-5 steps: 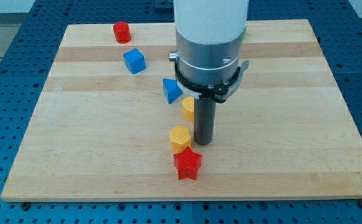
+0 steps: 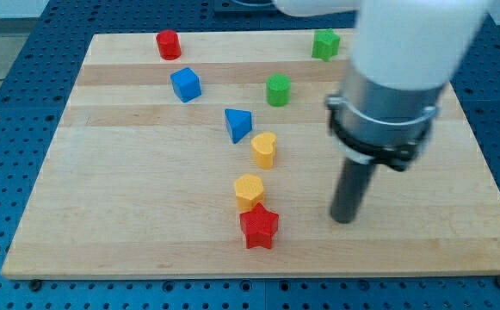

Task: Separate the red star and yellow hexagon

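Note:
The red star (image 2: 259,227) lies near the board's bottom edge, at the middle. The yellow hexagon (image 2: 249,190) sits just above it and slightly to the left, touching or nearly touching it. My tip (image 2: 343,219) rests on the board to the right of both blocks, about a hundred pixels from the star, touching no block.
A yellow heart-shaped block (image 2: 264,149) and a blue triangular block (image 2: 238,125) lie above the hexagon. A blue cube (image 2: 185,84), a red cylinder (image 2: 169,44), a green cylinder (image 2: 277,89) and a green star-like block (image 2: 324,44) lie further up on the wooden board (image 2: 129,189).
My tip has moved to the view's right, away from the yellow hexagon and heart. The two green blocks, hidden by the arm before, now show. No block has moved.

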`<state>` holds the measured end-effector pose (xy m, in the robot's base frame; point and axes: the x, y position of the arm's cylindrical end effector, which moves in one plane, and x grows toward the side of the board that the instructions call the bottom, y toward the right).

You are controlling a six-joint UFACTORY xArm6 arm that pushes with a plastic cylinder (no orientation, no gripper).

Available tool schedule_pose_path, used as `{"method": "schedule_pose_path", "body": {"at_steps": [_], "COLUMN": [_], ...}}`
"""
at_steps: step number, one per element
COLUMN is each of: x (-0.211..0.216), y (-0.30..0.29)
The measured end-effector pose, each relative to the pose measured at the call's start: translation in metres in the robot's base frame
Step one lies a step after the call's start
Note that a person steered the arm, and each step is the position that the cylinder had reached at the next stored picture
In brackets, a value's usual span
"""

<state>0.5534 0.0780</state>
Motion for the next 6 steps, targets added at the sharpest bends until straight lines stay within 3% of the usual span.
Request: {"method": "schedule_pose_path", "body": {"at_steps": [1, 2, 3, 4, 5, 6], "x": [-0.010, 0.011, 0.031, 0.031, 0.065, 0.065], "y": [-0.052, -0.081, -0.080, -0.028, -0.006, -0.033]}}
